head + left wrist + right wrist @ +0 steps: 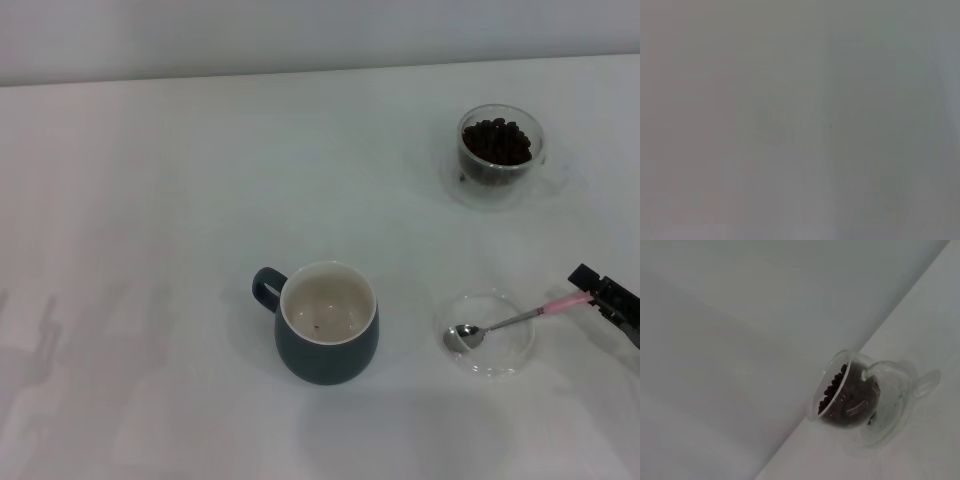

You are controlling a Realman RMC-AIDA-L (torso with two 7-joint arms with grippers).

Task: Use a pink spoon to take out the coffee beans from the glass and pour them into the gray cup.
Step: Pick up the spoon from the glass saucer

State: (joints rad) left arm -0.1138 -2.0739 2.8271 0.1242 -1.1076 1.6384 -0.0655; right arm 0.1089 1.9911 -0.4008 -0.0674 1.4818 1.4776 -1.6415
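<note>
From the head camera I see my right gripper at the right edge of the white table, its black fingers at the pale pink end of the pink spoon, though I cannot tell whether they are closed on the handle. The spoon's silver bowl rests inside a shallow clear dish, just right of the gray cup, which stands upright with 1 or 2 dark specks inside. The glass holding the coffee beans sits farther back on the right, and my left gripper is out of sight.
</note>
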